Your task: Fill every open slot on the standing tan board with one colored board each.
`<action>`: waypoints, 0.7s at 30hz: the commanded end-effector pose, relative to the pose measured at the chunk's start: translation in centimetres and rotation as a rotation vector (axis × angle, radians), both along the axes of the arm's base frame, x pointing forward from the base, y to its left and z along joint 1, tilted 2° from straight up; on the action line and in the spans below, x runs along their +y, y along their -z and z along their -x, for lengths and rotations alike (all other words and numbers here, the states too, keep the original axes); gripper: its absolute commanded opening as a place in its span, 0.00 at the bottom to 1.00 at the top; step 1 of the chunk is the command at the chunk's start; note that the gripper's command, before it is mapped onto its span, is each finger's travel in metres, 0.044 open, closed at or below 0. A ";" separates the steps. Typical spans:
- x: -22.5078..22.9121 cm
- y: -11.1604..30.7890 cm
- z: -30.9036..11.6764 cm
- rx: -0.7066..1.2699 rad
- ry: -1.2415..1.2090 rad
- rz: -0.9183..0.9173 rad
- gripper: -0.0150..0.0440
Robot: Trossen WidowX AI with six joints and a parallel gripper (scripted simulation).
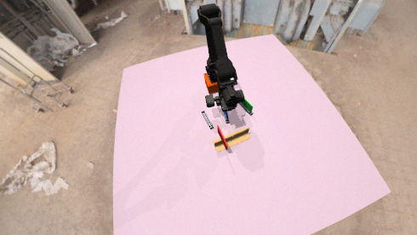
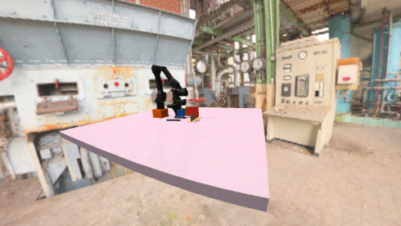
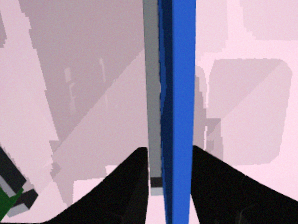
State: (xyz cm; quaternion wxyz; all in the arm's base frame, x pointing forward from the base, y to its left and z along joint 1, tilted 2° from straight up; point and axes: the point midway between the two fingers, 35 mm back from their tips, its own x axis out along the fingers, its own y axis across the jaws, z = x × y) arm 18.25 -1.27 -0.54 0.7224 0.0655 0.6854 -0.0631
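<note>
My black gripper (image 1: 225,110) (image 2: 178,110) (image 3: 166,155) is narrowly open, fingers astride a thin blue board (image 1: 227,116) (image 2: 181,114) (image 3: 183,100), not clamped; a red board (image 1: 222,137) (image 2: 191,110) crosses the tan board (image 1: 238,136) (image 2: 195,119).

Looks like a disused industrial plant: control cabinet (image 2: 304,78) with 1 round dial on top, green pipes (image 2: 267,45), rusty machine housing (image 2: 94,88), stained concrete floor (image 1: 68,128) (image 2: 323,180).
</note>
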 end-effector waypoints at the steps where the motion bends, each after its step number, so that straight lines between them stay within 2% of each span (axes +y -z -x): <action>1: 0.0 0.1 0.1 0.001 0.004 0.001 0.25; 21: 0.0 -1.7 0.2 0.001 0.004 0.001 0.25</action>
